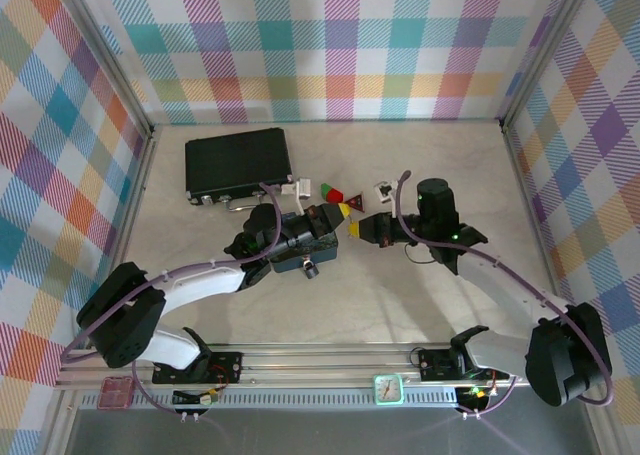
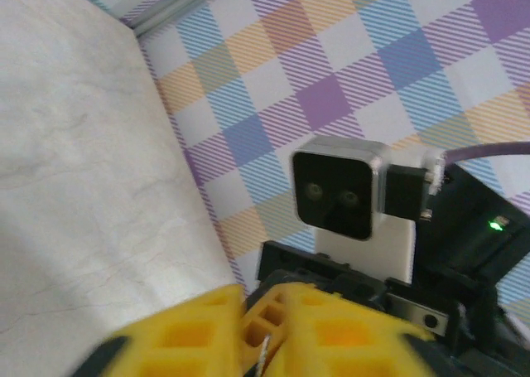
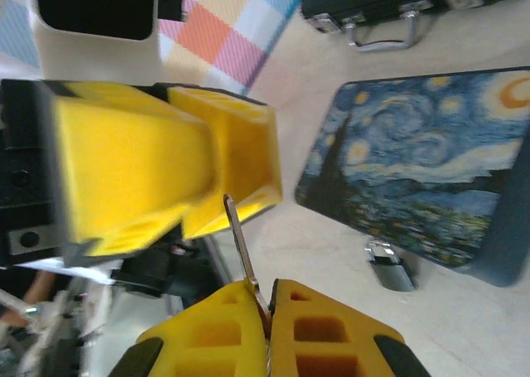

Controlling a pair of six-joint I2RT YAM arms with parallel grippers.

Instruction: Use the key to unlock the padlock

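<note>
Clearly, the right wrist view gives the right gripper (image 3: 267,292) clamped on the key (image 3: 240,244); left gripper (image 3: 222,201): cannot tell.

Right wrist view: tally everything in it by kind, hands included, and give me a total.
Hands, the left hand and the right hand: 2
key: 1
padlock: 1
blue painted box: 1
black case: 1
Total: 6
</note>
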